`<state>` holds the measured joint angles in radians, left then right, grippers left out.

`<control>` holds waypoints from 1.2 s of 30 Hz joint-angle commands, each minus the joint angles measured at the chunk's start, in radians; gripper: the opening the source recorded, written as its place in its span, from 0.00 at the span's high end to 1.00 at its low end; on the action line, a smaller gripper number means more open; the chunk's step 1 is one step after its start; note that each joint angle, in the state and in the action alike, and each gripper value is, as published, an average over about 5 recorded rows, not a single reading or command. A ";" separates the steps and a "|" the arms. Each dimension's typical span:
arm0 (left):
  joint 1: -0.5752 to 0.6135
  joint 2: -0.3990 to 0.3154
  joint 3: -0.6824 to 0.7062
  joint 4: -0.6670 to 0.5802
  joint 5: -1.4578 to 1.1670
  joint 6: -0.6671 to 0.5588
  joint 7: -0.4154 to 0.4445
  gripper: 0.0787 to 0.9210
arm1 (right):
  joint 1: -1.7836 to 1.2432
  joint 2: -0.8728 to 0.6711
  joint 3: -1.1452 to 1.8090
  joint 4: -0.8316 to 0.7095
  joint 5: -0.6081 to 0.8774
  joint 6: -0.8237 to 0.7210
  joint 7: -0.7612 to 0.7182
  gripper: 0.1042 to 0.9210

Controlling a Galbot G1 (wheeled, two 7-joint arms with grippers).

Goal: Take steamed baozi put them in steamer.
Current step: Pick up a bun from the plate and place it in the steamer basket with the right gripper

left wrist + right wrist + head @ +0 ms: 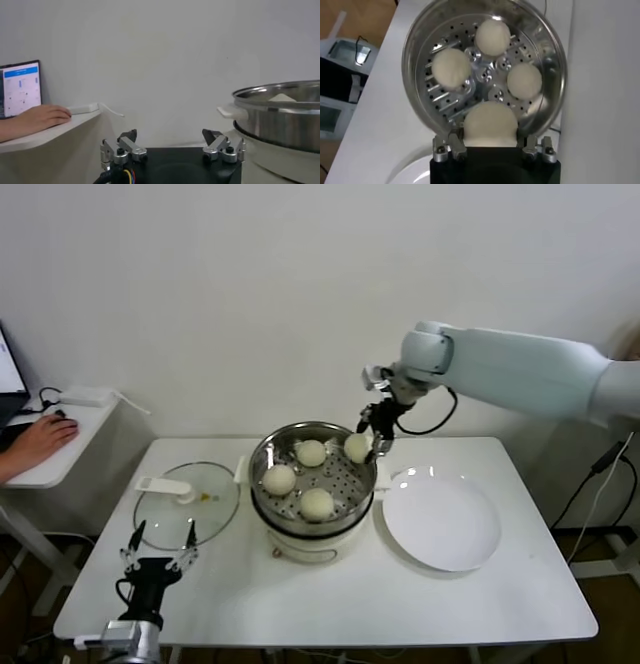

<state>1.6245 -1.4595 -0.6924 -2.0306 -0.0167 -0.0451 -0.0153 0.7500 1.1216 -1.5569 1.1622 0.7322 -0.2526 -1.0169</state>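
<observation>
The right claw (pixel 490 145) is gripping the fourth steamed baozi (pixel 490 125) by its soft, easily dented sides over the steamer (pixel 262 459), three others lying just beyond it, while the left claw (pixel 160 546) is waiting open.

1. The steamer (pixel 313 481) stands mid-desk (pixel 400 594), with three baozi (pixel 317 503) in it.
2. The glass lid (pixel 187 502) lies left of the steamer.
3. The plate (pixel 441 522) lies just right of it.
</observation>
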 commanded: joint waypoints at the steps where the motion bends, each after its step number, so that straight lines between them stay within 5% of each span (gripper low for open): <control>1: -0.004 -0.001 -0.002 0.007 0.002 0.000 -0.002 0.12 | -0.127 0.138 0.026 -0.124 -0.025 -0.012 0.004 0.30; 36: -0.012 0.003 -0.002 0.018 -0.002 0.002 0.000 0.12 | -0.209 0.139 0.058 -0.197 -0.093 -0.013 0.013 0.30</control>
<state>1.6131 -1.4572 -0.6954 -2.0116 -0.0187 -0.0440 -0.0156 0.5531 1.2557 -1.5072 0.9721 0.6446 -0.2644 -1.0081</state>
